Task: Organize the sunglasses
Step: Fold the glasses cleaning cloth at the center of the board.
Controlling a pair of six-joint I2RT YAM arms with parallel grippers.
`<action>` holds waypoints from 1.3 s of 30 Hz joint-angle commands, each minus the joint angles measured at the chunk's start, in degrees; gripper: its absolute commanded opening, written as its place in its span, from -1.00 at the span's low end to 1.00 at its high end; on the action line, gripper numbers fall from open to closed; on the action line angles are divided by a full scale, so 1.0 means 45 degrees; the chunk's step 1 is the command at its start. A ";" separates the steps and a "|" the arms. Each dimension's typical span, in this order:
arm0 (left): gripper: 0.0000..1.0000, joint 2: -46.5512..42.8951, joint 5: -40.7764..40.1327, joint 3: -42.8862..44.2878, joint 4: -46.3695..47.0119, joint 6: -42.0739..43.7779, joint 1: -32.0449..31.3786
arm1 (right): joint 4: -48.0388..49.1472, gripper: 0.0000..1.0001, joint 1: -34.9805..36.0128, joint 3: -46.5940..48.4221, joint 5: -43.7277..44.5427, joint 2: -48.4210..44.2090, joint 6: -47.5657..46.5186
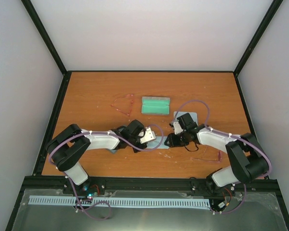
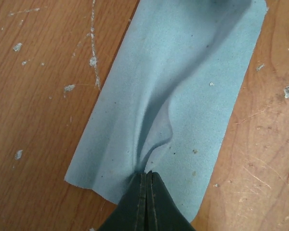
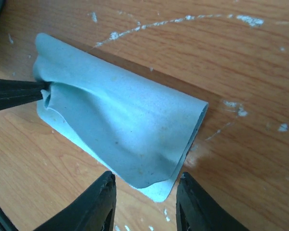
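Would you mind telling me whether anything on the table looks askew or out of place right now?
Yes: the pale blue cloth near the front of the table is doubled over and puckered rather than flat, because the shut left tool pinches one edge. The right tool stands open around its folded end.
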 commanded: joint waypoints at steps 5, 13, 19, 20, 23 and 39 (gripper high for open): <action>-0.87 -0.0619 -0.0160 -0.0512 0.0555 0.0423 -0.0220 | -0.0281 0.00 0.0080 -0.0171 0.0891 -0.1582 0.0581; -0.24 -0.1591 -0.0329 -0.0769 0.0227 0.0106 -0.0219 | -0.0352 0.12 0.0077 0.0561 0.1979 -0.0701 0.0489; -0.12 -0.2522 0.0108 -0.0347 -0.0138 -0.0419 0.0443 | -0.0601 0.16 0.0185 0.1200 0.2417 0.0091 -0.0026; -0.14 -0.2459 0.0466 -0.0035 -0.0292 -0.0591 0.0794 | -0.0659 0.16 0.0205 0.1299 0.2457 0.0226 -0.0127; -0.25 -0.1891 0.1084 0.0622 -0.0783 -0.0739 0.1500 | -0.0736 0.16 0.0259 0.1551 0.2571 0.0596 -0.0317; -0.31 0.0126 0.1805 0.1745 -0.1942 -0.0528 0.1601 | -0.1001 -0.32 0.0514 0.2130 0.2735 0.2079 -0.0548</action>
